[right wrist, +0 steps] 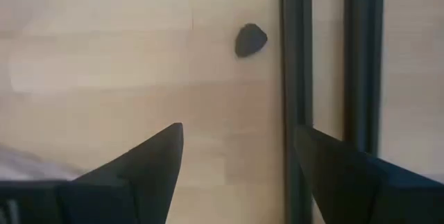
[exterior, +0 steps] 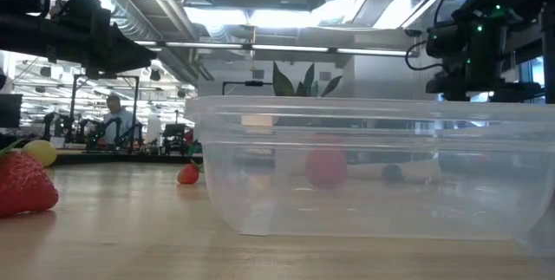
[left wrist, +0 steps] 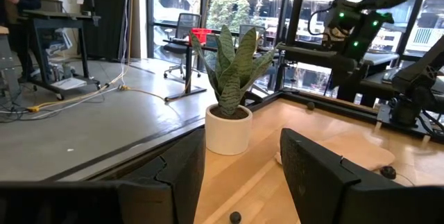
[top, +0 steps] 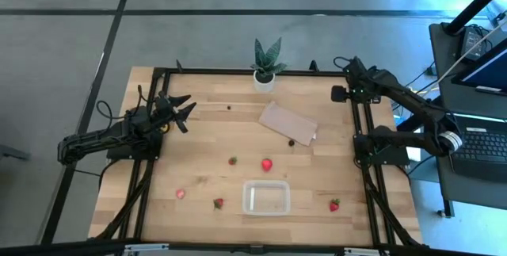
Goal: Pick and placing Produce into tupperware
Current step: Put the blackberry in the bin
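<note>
Left jaws: the left gripper [top: 184, 108] hovers over the tabletop's [top: 206, 153] far left part, jaws parted and holding nothing; past them the left wrist view shows the potted plant [left wrist: 229, 89].
Right jaws: the right gripper [top: 342, 93] hangs at the far right edge, jaws spread wide and bare over a small dark berry [right wrist: 250, 40] just beside the black frame rail [right wrist: 297, 78].
Tupperware: the clear container [top: 266, 197] sits near the front edge, centre, with nothing inside as far as I can tell.
Produce: strawberries lie scattered, one large [top: 267, 164] just behind the container, a smaller one [top: 233, 160] to its left, two at front left [top: 181, 194] [top: 219, 204], one at front right [top: 334, 205]; a dark berry [top: 291, 142] rests just in front of the tan sheet [top: 287, 123].
Step in hand: probably the right arm's first pick, the berry beneath it.
Doing it well: centre the jaws on the berry, keep clear of the rail, descend straight, close gently.
</note>
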